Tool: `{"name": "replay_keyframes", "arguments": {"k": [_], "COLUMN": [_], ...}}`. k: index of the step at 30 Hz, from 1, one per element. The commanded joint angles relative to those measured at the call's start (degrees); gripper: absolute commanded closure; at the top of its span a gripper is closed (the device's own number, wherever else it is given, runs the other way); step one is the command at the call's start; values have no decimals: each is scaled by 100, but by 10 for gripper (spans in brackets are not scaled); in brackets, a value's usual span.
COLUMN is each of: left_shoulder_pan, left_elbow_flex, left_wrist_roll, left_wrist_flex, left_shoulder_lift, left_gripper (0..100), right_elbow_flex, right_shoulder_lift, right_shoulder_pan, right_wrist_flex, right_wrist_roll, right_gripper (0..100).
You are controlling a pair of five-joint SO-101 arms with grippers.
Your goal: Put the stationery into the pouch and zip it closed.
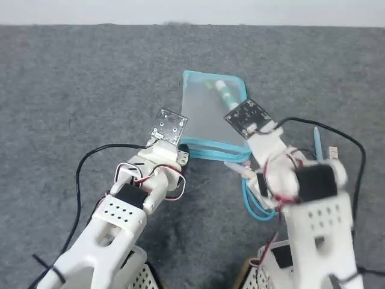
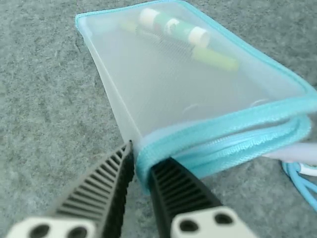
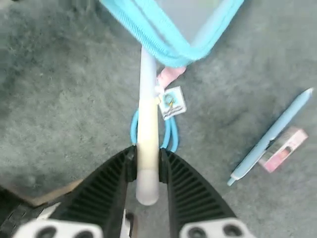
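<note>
We are in the loading step: the pouch (image 1: 207, 117) lies mid-tabletop (image 1: 66, 78), nearer the far edge, its zipper mouth facing the arms and not yet zipped. Our left gripper (image 2: 141, 159) is pinched narrow on the near left corner of the zipper rim. Our right gripper (image 3: 147, 154) is clamped on a pale pen (image 3: 147, 109) whose far end meets the mouth under the teal rim; we cannot tell how far in it is. 2 items sit inside: a green-and-white marker (image 2: 172, 27) and a yellow-green highlighter (image 2: 213, 58). A blue pen (image 3: 271, 133) and a pink eraser (image 3: 282, 149) lie just beside each other toward the tabletop's right edge. We judge the next move calls for pushing the pale pen lengthwise through the opening, then releasing; the slack rim could fold and block it
</note>
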Motion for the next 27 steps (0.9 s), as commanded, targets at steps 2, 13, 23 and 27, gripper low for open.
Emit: {"name": "replay_keyframes", "arguments": {"k": [2, 13, 23, 27], "left_shoulder_pan": [44, 44, 44, 44], "left_elbow_flex": [-101, -101, -101, -101], "left_wrist_roll": [-53, -53, -53, -53], "left_wrist_flex": [-246, -246, -246, -246], "left_shoulder_lift": [53, 53, 53, 53], "left_gripper": [988, 988, 988, 988], "right_elbow_flex": [-149, -149, -149, -185], "right_shoulder_lift": [-1279, -1947, -1033, -734], "right_shoulder_pan": [-497, -998, -998, -1007], "right_wrist_flex": [233, -312, -1349, -1464], "right_wrist_roll": [-255, -695, -738, -738], "right_gripper": [992, 992, 992, 992]}}
